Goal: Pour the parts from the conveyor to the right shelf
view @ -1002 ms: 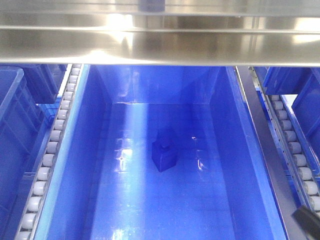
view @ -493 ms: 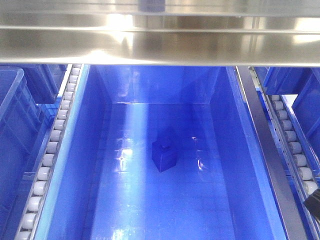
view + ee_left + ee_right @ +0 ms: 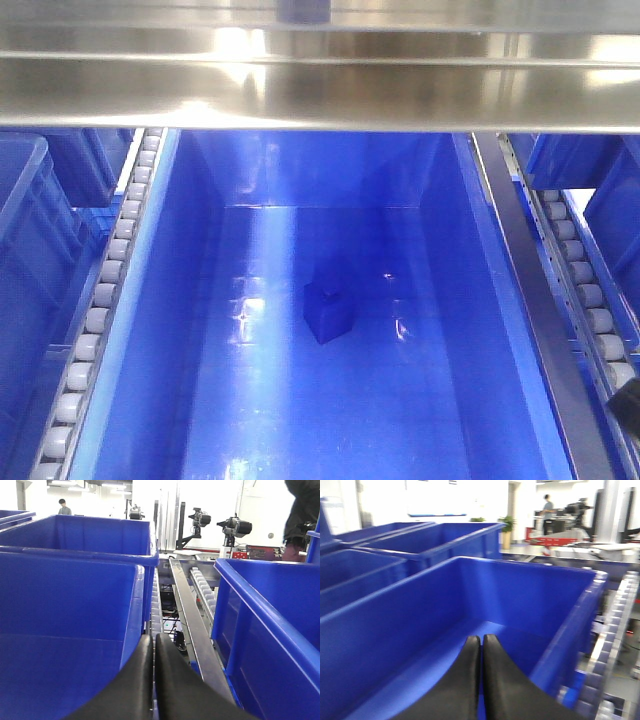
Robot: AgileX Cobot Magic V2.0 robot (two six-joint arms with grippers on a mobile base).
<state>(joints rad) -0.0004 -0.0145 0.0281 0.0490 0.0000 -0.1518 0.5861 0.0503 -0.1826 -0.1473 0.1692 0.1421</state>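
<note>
Front view puts the blue block (image 3: 329, 312) on the floor of the centre bin (image 3: 480, 300) in the shelf (image 3: 320, 95), while your left gripper (image 3: 154, 642) and right gripper (image 3: 481, 642) show closed, empty jaws, so back them out slowly, clear of the bin rims.

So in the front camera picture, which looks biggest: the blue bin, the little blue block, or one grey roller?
1. Blue bin, filling most of the view.
2. Blue block, lying inside it.
3. One grey roller, clearly smallest.
</note>
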